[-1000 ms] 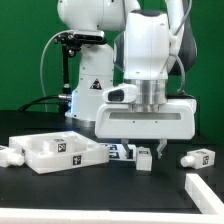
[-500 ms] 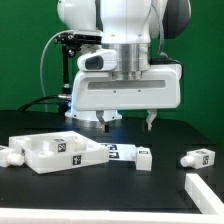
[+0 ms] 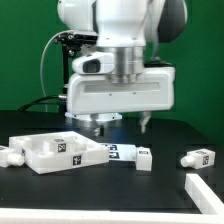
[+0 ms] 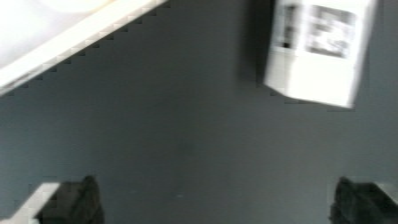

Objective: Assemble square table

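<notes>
The gripper [image 3: 122,124] hangs empty with fingers spread above the dark tabletop [image 3: 100,195], while the nearest white leg [image 3: 143,157] lies at lower centre, just right of the square panel [image 3: 60,152], its long axis roughly crosswise to the finger line.

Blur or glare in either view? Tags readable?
Wrist view: soft throughout; the leg has a smeared tag, the panel edge is blown out white, the open claw is dark and fuzzy. Exterior view: sharper, tabletop tag shows as a pattern, no glare on the black table.
</notes>
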{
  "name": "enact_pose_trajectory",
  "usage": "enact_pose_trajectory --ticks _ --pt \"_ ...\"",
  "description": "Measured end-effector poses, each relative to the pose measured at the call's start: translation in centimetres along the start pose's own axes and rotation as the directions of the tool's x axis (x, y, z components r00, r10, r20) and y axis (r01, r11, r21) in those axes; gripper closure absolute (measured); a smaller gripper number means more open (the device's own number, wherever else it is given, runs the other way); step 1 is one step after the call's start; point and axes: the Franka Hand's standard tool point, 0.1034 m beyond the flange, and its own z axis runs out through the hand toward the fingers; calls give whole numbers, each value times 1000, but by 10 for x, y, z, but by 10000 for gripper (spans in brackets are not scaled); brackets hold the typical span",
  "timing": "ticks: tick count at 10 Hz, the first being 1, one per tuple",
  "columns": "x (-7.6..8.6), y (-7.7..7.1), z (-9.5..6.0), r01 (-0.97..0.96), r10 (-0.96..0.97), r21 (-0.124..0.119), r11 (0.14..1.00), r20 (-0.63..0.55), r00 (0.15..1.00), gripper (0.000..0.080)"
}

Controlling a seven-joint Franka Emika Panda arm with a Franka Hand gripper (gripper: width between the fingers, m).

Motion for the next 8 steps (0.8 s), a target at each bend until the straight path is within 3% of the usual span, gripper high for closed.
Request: enact_pose_trajectory --ticks 1,2,3,6,7,8 --pt "-6 23 -6 72 -72 -7 997 -9 997 150" --pt "-6 41 -16 133 -134 -31 991 -39 990 150" --pt "-13 45 -14 139 -142 -57 989 -62 988 150" --pt "-13 43 -12 135 -137 -50 990 -54 989 150" --pt "-18 50 -7 172 -175 -47 984 -52 983 150" --pt "-32 66 3 177 -179 -32 984 -39 983 150"
